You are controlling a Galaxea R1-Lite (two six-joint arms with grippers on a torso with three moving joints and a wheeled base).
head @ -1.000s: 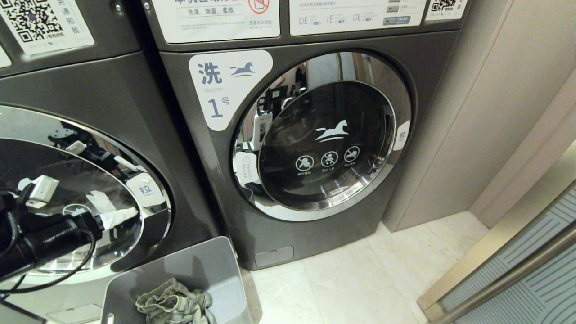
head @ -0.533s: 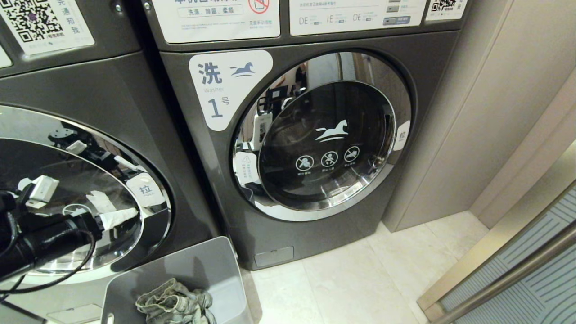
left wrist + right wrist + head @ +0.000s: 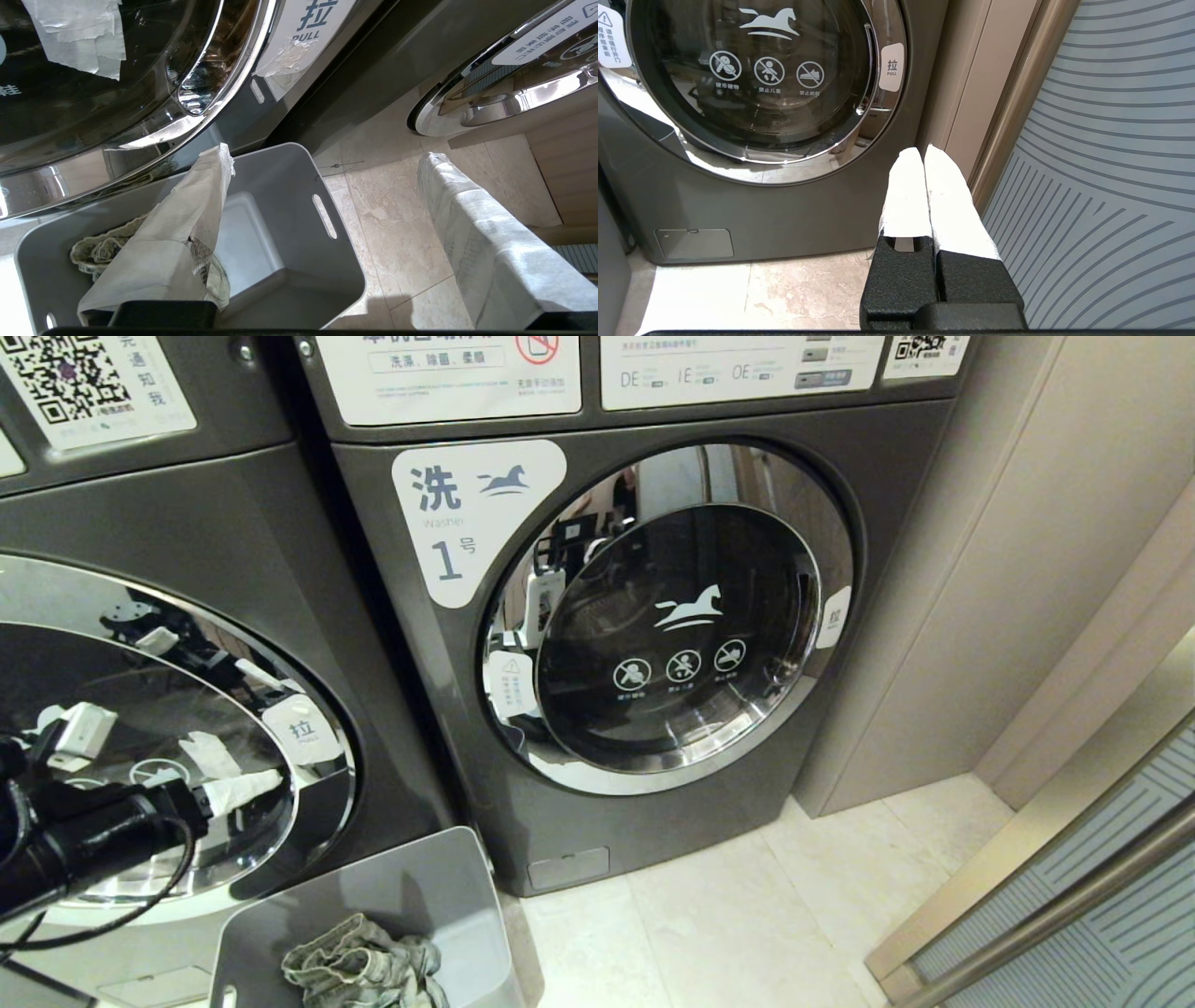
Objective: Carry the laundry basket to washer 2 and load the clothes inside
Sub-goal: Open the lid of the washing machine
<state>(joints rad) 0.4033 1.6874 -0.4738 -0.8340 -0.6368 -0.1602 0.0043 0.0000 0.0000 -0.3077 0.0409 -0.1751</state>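
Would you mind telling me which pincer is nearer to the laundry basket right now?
Left. The left pincer hangs open just above the laundry basket, in front of the left washer door. The right pincer is shut, off by the other washer near the wall.

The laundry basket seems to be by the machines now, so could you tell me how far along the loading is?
Done: the laundry basket stands on the floor in front of the left-hand washer, beside the one marked 1. In hand: the left gripper, open, hovers before that washer's door, near its pull tab. Left: both doors are shut and the clothes lie in the basket. The right gripper is shut and idle.
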